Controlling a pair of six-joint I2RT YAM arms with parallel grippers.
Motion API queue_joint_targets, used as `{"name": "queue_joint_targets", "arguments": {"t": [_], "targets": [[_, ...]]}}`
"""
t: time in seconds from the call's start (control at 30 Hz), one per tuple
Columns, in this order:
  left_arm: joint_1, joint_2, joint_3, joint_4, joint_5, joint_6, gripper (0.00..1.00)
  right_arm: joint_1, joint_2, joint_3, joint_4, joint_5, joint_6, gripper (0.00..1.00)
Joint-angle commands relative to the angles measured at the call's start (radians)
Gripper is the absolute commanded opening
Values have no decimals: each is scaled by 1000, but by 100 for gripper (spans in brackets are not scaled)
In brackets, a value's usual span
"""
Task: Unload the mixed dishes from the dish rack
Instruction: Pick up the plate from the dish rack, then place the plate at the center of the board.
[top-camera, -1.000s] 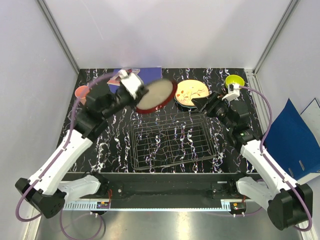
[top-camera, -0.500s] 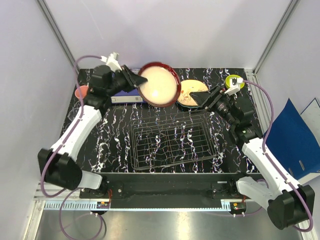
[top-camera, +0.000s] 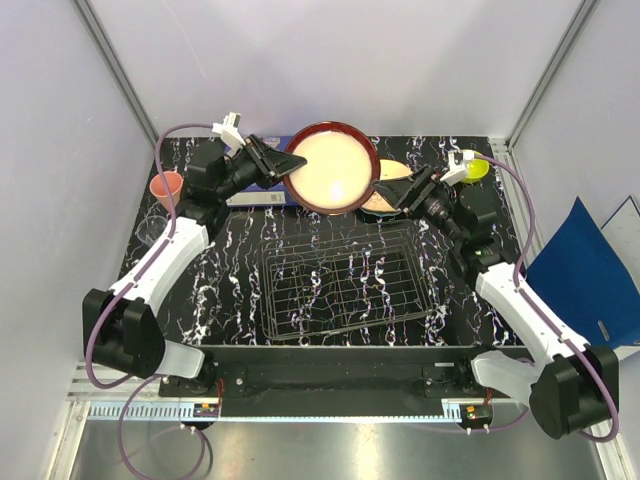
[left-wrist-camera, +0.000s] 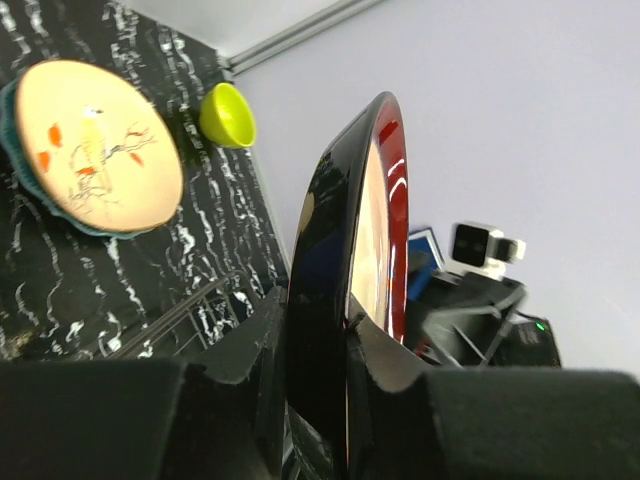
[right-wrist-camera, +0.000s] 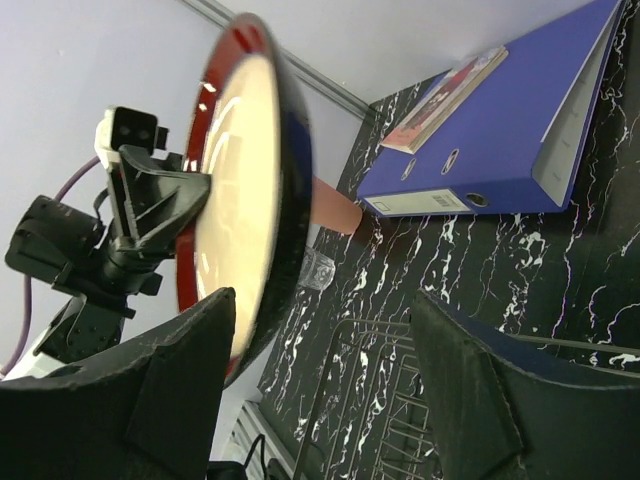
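My left gripper (top-camera: 288, 165) (left-wrist-camera: 335, 350) is shut on the rim of the red-rimmed cream plate (top-camera: 332, 168) (left-wrist-camera: 335, 260) (right-wrist-camera: 240, 190), holding it up in the air on edge behind the dish rack (top-camera: 345, 285) (right-wrist-camera: 385, 400). No dishes show in the rack. My right gripper (top-camera: 398, 196) (right-wrist-camera: 322, 305) is open at the plate's opposite rim, which lies just inside its jaws without being gripped. The cream-yellow plate (top-camera: 390, 190) (left-wrist-camera: 95, 150) lies on the teal plate (left-wrist-camera: 18, 195). The yellow-green bowl (top-camera: 476, 168) (left-wrist-camera: 227, 115) sits at the back right, and the salmon-pink cup (top-camera: 167, 186) (right-wrist-camera: 335, 210) and the glass tumbler (top-camera: 146, 232) (right-wrist-camera: 320, 270) at the left.
A blue ring binder (top-camera: 255, 198) (right-wrist-camera: 490, 140) lies on the table at the back, under the raised plate. Another blue binder (top-camera: 585, 280) leans outside the right wall. White walls close in the back and both sides.
My left arm has swung the plate a little to the right, turning its face toward the camera. My right gripper has risen to meet the plate's right rim.
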Motion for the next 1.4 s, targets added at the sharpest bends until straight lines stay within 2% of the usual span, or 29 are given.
{"name": "queue_joint_targets", "arguments": {"t": [0.0, 0.23, 0.3, 0.33, 0.4, 0.43, 0.57, 0.6, 0.63, 0.7, 0.73, 0.77, 0.87, 0.97, 1.2, 1.37], "targets": [[-22, -68, 9, 228, 65, -70, 0, 7, 23, 46, 92, -38, 21, 78], [-78, -35, 6, 244, 73, -59, 0, 31, 109, 121, 101, -53, 14, 78], [-95, -31, 6, 246, 71, -58, 0, 34, 132, 140, 118, -71, 24, 74], [-98, -28, 5, 246, 70, -56, 0, 34, 149, 141, 127, -78, 36, 63], [-100, -28, 3, 246, 71, -55, 0, 38, 163, 140, 146, -87, 48, 48], [-100, -29, 3, 244, 71, -52, 0, 38, 164, 138, 149, -88, 51, 33], [-97, -38, 20, 205, 56, -7, 0, 38, 155, 124, 123, -69, 41, 0], [-94, -42, 25, 197, 50, 13, 0, 38, 145, 123, 114, -62, 36, 0], [-89, -49, 35, 171, 30, 22, 27, 39, 138, 126, 103, -46, 21, 0], [-65, -61, 51, 116, -8, 57, 70, 39, 115, 144, 42, -15, 1, 0], [-51, -83, 60, 35, -71, 71, 88, 36, 109, 155, 16, 23, -25, 0], [-28, -98, 58, -5, -114, 83, 99, 34, 106, 186, -45, 46, -42, 0], [14, -187, 2, -84, -251, 102, 99, -2, 115, 264, -155, 99, -93, 0], [37, -265, -69, -117, -334, 113, 99, -103, 173, 308, -163, 67, -30, 0], [57, -376, -172, -156, -322, 134, 99, -252, 446, 489, -182, 42, 74, 0], [58, -410, -213, -210, -300, 182, 99, -280, 635, 638, -222, -13, 67, 0]]}}
